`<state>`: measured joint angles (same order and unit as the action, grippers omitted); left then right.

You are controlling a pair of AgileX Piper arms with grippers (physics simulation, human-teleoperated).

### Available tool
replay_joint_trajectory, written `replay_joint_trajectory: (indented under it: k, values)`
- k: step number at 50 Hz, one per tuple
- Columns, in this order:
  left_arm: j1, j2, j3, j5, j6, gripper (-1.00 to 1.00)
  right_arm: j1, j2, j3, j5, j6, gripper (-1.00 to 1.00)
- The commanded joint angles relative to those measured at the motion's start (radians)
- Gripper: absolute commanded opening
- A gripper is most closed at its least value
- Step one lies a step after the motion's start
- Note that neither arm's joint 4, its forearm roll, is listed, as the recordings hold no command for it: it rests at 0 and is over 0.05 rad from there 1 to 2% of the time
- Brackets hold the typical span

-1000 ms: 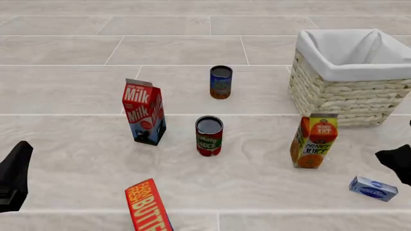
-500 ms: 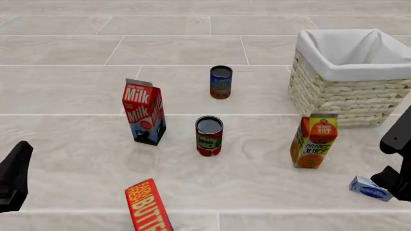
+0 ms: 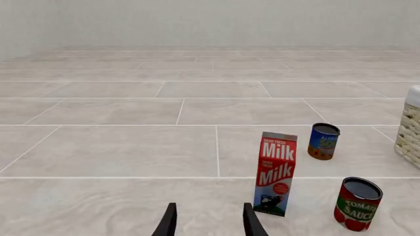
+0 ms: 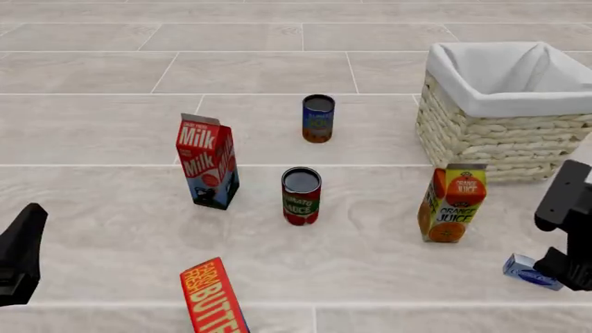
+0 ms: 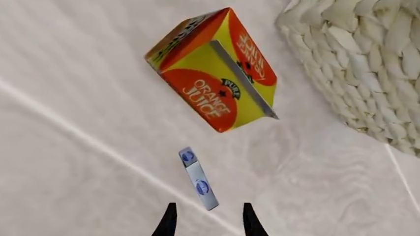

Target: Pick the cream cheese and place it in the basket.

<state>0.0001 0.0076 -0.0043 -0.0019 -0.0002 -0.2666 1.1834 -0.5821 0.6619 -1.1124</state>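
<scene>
Milk carton (image 4: 207, 162), two cans (image 4: 318, 118) (image 4: 301, 195), orange juice carton (image 4: 450, 202), butter box (image 4: 213, 297) on tiled floor (image 4: 111, 111).

My left gripper (image 3: 208, 222) shows in its wrist camera as 2 slim black fingers (image 3: 168, 223), each tapering to a narrow tip and widening toward the frame edge, smooth and matte, with no markings I can see. The right gripper (image 5: 208, 220) looks the same from its own camera: 2 plain black prongs with gently curved outer edges. From the front camera, my left arm (image 4: 19, 255) is a flat black wedge with a pointed upper end and a faint grey highlight low on it. My right arm (image 4: 568, 225) reads as blocky black segments with a pale grey edge near the top; no cables or screws are discernible
</scene>
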Motion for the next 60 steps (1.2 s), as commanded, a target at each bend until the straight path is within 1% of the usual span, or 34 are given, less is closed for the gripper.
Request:
replay_joint_trajectory:
  k: [1,4,7,9,10,15,18,25,31,38,41,43,46,47,49,52,58,59,60]
  values:
    - [0.000,0.000,0.000,0.000,0.000,1.00,-0.029,0.101,-0.017,-0.046,-0.050,1.00]
    - [0.000,0.000,0.000,0.000,0.000,1.00,-0.038,0.124,-0.019,-0.060,-0.059,1.00]
    - [0.000,0.000,0.000,0.000,0.000,1.00,-0.075,0.146,0.005,-0.082,-0.113,1.00]
    - [0.000,0.000,0.000,0.000,0.000,1.00,-0.065,0.143,0.018,-0.073,-0.131,1.00]
    - [0.000,0.000,0.000,0.000,0.000,1.00,-0.055,0.145,0.014,-0.069,-0.127,1.00]
    - [0.000,0.000,0.000,0.000,0.000,1.00,-0.055,0.190,-0.008,-0.086,-0.122,1.00]
    - [0.000,0.000,0.000,0.000,0.000,1.00,-0.056,0.208,0.001,-0.101,-0.127,1.00]
    - [0.000,0.000,0.000,0.000,0.000,1.00,-0.041,0.252,0.006,-0.136,-0.110,1.00]
    - [0.000,0.000,0.000,0.000,0.000,1.00,-0.063,0.279,0.005,-0.161,-0.135,1.00]
    - [0.000,0.000,0.000,0.000,0.000,1.00,-0.045,0.308,-0.009,-0.165,-0.106,1.00]
    - [0.000,0.000,0.000,0.000,0.000,1.00,-0.042,0.334,-0.011,-0.182,-0.095,1.00]
    - [0.000,0.000,0.000,0.000,0.000,1.00,-0.033,0.350,-0.013,-0.190,-0.075,1.00]
    - [0.000,0.000,0.000,0.000,0.000,1.00,-0.030,0.363,-0.005,-0.202,-0.070,1.00]
    - [0.000,0.000,0.000,0.000,0.000,1.00,-0.021,0.378,-0.002,-0.209,-0.053,1.00]
    - [0.000,0.000,0.000,0.000,0.000,1.00,-0.023,0.384,0.003,-0.214,-0.055,1.00]
    - [0.000,0.000,0.000,0.000,0.000,1.00,-0.005,0.397,-0.005,-0.214,-0.025,1.00]
    - [0.000,0.000,0.000,0.000,0.000,1.00,-0.010,0.413,-0.010,-0.214,-0.010,1.00]
    - [0.000,0.000,0.000,0.000,0.000,1.00,0.001,0.418,-0.011,-0.209,0.012,1.00]
    - [0.000,0.000,0.000,0.000,0.000,1.00,0.001,0.419,-0.011,-0.209,0.012,1.00]
